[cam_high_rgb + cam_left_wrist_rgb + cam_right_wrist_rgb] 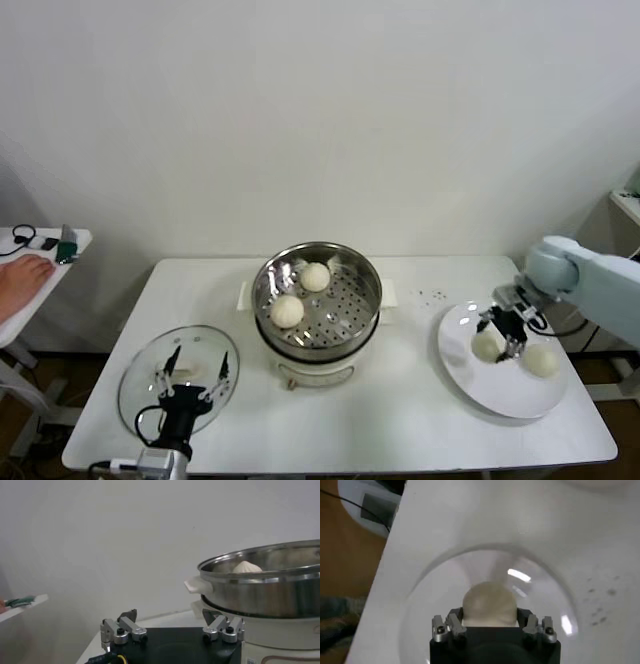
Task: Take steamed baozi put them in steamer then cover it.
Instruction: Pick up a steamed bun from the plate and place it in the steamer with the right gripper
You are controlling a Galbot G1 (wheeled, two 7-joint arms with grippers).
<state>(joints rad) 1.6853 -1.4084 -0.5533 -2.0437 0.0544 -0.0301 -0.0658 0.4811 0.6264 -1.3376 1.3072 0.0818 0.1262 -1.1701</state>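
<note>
Our right gripper [502,335] has its fingers closed on a baozi [488,345] above the white plate [500,395]; another lies on it. Two sit in the steamer [317,300]. Our left gripper [195,375] hovers, fingers spread, over the glass cover [140,385] on the bench [400,420].

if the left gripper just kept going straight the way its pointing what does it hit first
Probably the wall: in the left wrist view the left gripper hangs open over the bench, pointing almost level towards it. Depth is hard to judge; the steamer stands off to one side.

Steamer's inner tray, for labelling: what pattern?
Rows of small round holes across the shiny steel tray; head view.
</note>
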